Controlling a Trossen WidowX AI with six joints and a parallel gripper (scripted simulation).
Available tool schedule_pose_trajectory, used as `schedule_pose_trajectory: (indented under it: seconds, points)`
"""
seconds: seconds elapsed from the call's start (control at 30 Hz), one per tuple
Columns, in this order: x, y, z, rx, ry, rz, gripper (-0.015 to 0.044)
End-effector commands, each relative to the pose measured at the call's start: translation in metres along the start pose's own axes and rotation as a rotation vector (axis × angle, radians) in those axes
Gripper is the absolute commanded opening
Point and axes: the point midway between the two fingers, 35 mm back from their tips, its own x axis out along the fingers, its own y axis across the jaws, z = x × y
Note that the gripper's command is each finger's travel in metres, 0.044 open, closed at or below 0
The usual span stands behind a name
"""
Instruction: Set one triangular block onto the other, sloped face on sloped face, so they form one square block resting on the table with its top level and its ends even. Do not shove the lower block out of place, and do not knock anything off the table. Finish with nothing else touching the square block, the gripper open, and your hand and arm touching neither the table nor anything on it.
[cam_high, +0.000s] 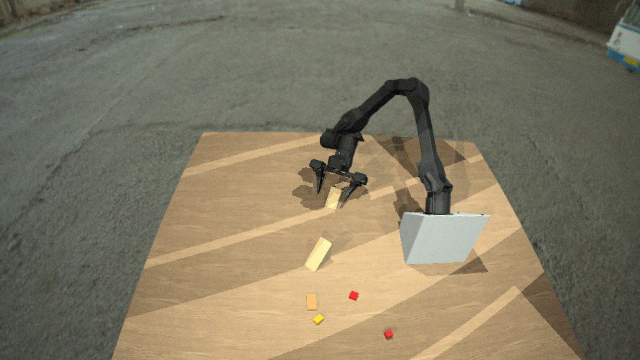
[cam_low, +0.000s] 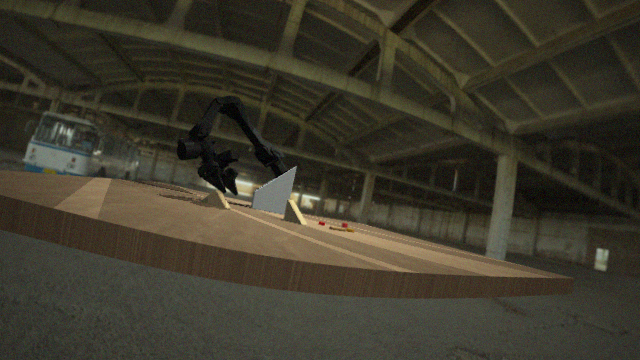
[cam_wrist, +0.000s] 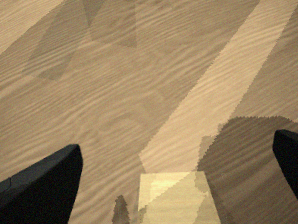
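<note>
One pale triangular block (cam_high: 334, 198) (cam_low: 216, 201) (cam_wrist: 172, 200) rests on the table toward the back, between the fingers, with a gap on each side in the wrist view. My gripper (cam_high: 331, 197) (cam_low: 229, 192) (cam_wrist: 178, 147) is wide open around and above that block and holds nothing. The other pale triangular block (cam_high: 318, 254) (cam_low: 295, 212) stands apart on the table, nearer the top camera, its sloped face showing. The two blocks do not touch. The near end of the first block is cut off in the wrist view.
A large light grey slanted block (cam_high: 442, 239) (cam_low: 275, 195) stands beside the arm's base. Toward the front lie an orange block (cam_high: 311, 302), a small yellow block (cam_high: 318, 319), a red cube (cam_high: 353, 295) and another red cube (cam_high: 388, 334).
</note>
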Motion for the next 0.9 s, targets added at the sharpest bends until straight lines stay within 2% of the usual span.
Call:
schedule_pose_trajectory:
  seconds: [0.0,0.1,0.27,0.5,0.53,0.7,0.77,0.87]
  points:
    - [-0.001,0.0,0.0,0.005,0.003,0.0,0.044]
    - [-0.015,-0.003,0.015,0.004,0.001,0.0,0.044]
    - [-0.068,-0.002,0.07,0.001,-0.005,-0.002,0.044]
    - [-0.065,-0.005,0.069,-0.002,-0.002,-0.002,0.044]
    - [-0.058,-0.001,0.068,0.032,0.024,0.043,0.044]
    - [-0.013,0.037,0.058,0.266,0.416,0.391,0.044]
    - [-0.004,0.046,0.053,0.303,0.629,0.459,0.044]
    - [0.002,0.048,0.048,0.273,0.967,0.46,0.044]
